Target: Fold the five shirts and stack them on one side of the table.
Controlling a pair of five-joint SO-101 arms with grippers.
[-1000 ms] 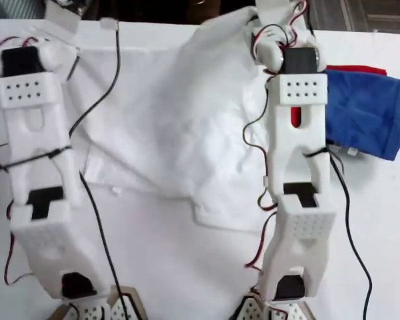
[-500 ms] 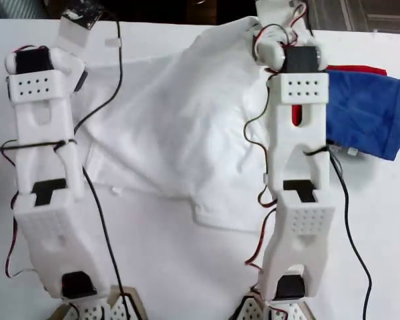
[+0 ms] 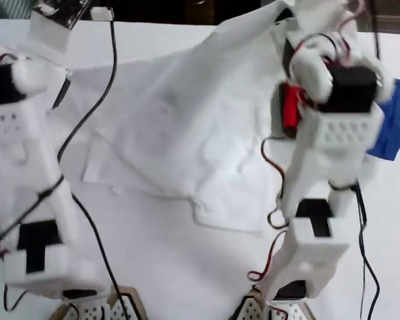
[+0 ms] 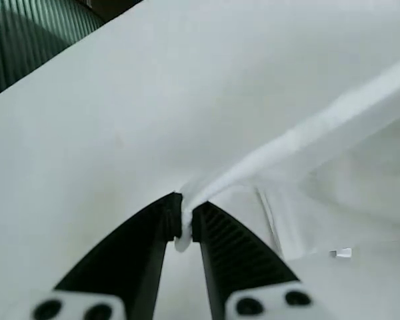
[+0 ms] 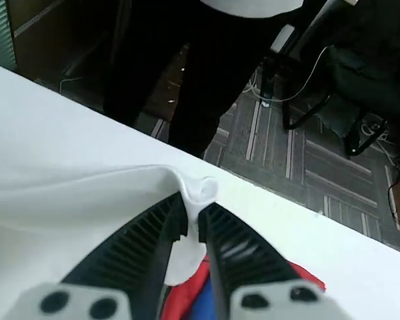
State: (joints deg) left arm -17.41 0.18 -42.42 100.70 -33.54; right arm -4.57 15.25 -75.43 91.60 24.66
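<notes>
A white shirt lies spread over the middle of the white table, its far edge lifted and pulled taut. My left gripper is shut on a corner of the white shirt at the far left. My right gripper is shut on another corner of the white shirt at the far right edge of the table. In the high view the left arm stands on the left and the right arm on the right. A folded blue shirt over a red one lies at the right.
The table's far edge runs close behind the right gripper, with dark floor and chair legs beyond. Black and red cables trail from both arms over the cloth. Bare table lies between the arm bases.
Both arms have risen toward the camera, lifting the shirt's far edge off the table and stretching it. The right arm now covers most of the blue shirt.
</notes>
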